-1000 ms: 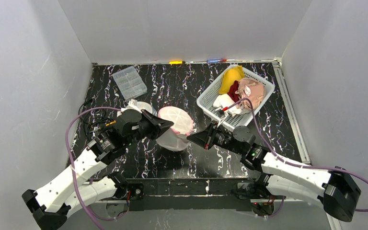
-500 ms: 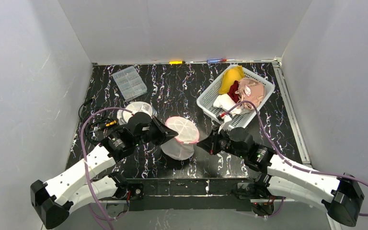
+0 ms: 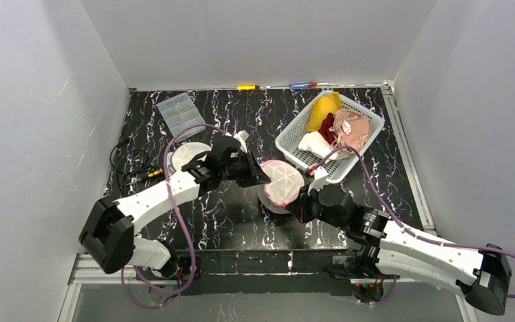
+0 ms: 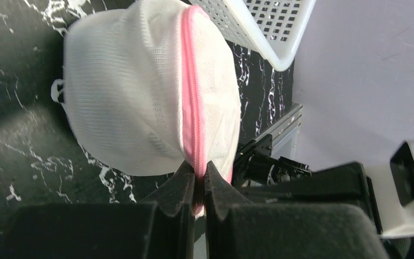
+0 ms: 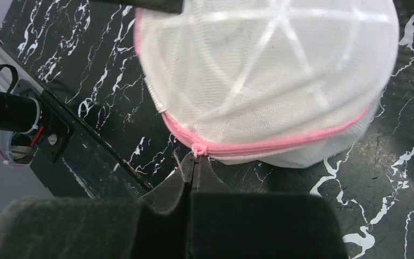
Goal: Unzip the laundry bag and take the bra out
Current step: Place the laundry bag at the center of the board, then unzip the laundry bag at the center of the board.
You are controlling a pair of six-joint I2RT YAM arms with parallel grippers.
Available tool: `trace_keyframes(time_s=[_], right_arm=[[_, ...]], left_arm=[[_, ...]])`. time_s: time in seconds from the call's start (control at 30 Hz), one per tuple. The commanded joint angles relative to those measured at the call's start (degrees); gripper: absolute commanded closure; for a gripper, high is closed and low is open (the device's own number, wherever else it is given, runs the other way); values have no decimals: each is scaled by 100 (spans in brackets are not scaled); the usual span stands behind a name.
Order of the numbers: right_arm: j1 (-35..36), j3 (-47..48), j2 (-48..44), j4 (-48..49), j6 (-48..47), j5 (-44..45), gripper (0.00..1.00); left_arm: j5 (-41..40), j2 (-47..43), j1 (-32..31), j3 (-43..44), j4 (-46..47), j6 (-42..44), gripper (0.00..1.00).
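Two grippers are holding the mesh laundry bag (image 3: 281,182) near the middle of the bench (image 3: 241,121), just beside the white basket's (image 3: 295,151) near corner. We are clamping our left gripper (image 4: 198,179) tight on the pink zipper band (image 4: 193,108) and pinching our right gripper (image 5: 194,163) closed on the zipper pull (image 5: 196,150).

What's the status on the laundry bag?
Left gripper shut on pink zipper seam of white mesh laundry bag. Right gripper shut on zipper pull. Zipper closed. White plastic basket close by.

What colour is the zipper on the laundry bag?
Pink zipper on the white mesh laundry bag; clearest in the right wrist view.
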Motion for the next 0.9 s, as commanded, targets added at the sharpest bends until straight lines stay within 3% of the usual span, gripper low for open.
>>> trace_keyframes(time_s=[0.0, 0.13, 0.3, 0.43, 0.67, 0.87], right_arm=[[300, 132, 134, 241, 78, 420, 99], [490, -28, 338, 468, 344, 762, 99], [594, -132, 517, 815, 648, 1046, 99], [643, -51, 665, 936, 689, 1092, 99], [849, 104, 973, 1108, 706, 1095, 99], [1017, -16, 1096, 1418, 879, 1271, 99]], left_arm=[[429, 476, 288, 392, 368, 450, 100], [344, 504, 355, 224, 231, 484, 100], [144, -63, 356, -305, 20, 272, 60], [-125, -943, 305, -849, -304, -196, 42], [-1079, -2370, -394, -1478, -1251, -1169, 37], [-1941, -2688, -1140, -1900, -922, -2170, 37]])
